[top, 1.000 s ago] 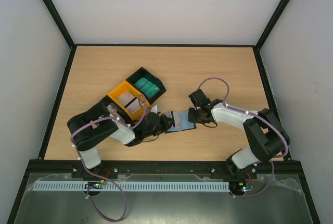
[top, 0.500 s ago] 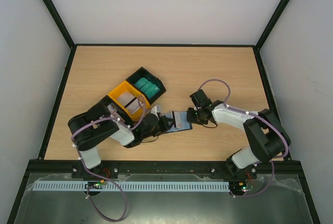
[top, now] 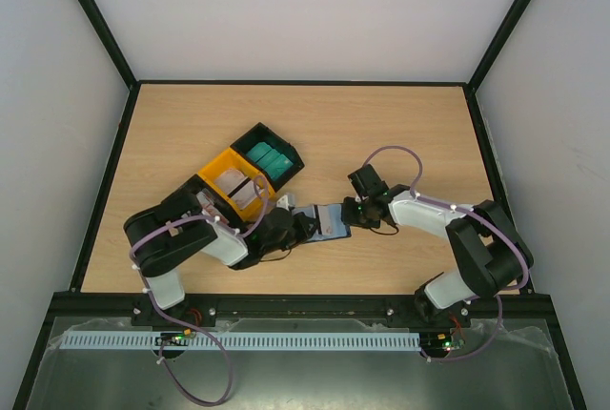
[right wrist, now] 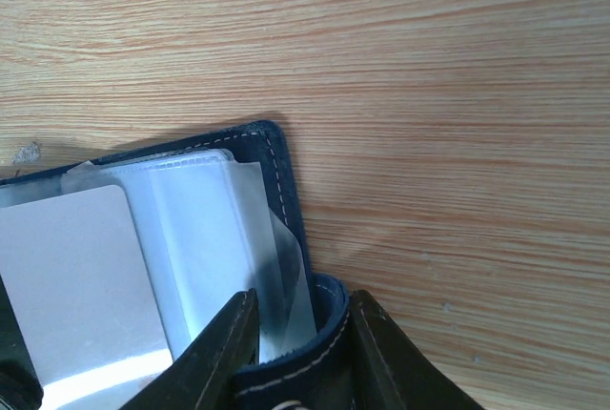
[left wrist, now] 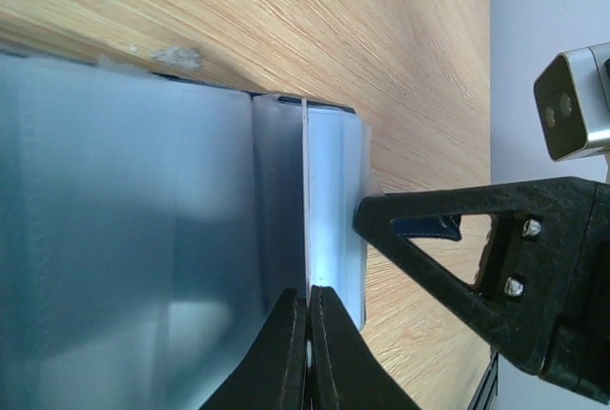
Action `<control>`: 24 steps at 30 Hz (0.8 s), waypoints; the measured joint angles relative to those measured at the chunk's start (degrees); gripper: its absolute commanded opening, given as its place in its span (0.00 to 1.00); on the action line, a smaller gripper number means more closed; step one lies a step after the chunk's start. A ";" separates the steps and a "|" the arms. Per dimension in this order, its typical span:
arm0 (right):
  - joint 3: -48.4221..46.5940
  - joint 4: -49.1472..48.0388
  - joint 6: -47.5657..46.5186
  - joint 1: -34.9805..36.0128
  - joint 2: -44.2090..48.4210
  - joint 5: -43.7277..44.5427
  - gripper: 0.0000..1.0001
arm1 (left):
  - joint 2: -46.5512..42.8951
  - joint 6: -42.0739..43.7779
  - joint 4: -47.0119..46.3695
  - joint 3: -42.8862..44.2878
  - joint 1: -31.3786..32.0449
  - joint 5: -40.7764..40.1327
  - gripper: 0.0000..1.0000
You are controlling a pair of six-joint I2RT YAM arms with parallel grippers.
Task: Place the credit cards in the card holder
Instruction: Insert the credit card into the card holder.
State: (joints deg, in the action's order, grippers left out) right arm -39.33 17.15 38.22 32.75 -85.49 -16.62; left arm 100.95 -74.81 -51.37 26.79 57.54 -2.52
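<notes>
The navy card holder [top: 324, 222] lies open on the table between my two grippers, its clear pockets facing up [right wrist: 205, 238]. My right gripper [right wrist: 302, 300] [top: 355, 214] is part open around the holder's right edge, with the navy cover and a clear sleeve between its fingers. From the left, my left gripper [left wrist: 308, 288] [top: 302, 225] is shut on a thin white credit card [left wrist: 305, 191], seen edge-on against the pockets. In the right wrist view that white card [right wrist: 76, 286] is held over the holder's left half. More credit cards sit in the tray: teal ones [top: 269, 157] and whitish ones [top: 238, 186].
The black-and-yellow tray [top: 221, 164] stands just behind my left arm, close to the holder. The right gripper's black fingers [left wrist: 448, 238] and its camera show at the right of the left wrist view. Bare wooden table [top: 400, 133] stretches beyond, bounded by a black frame.
The card holder and both grippers have shifted slightly to the left. Both grips look unchanged.
</notes>
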 measured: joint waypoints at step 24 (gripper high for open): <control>2.10 -2.82 2.12 0.00 1.25 -6.82 0.29 | 4.07 -0.59 7.69 8.11 0.70 2.27 0.23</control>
State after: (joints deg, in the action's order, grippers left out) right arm -37.23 14.33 40.34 32.75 -84.25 -23.44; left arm 105.01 -75.40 -43.68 34.89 58.24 -0.25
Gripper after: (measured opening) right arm 0.289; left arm 0.190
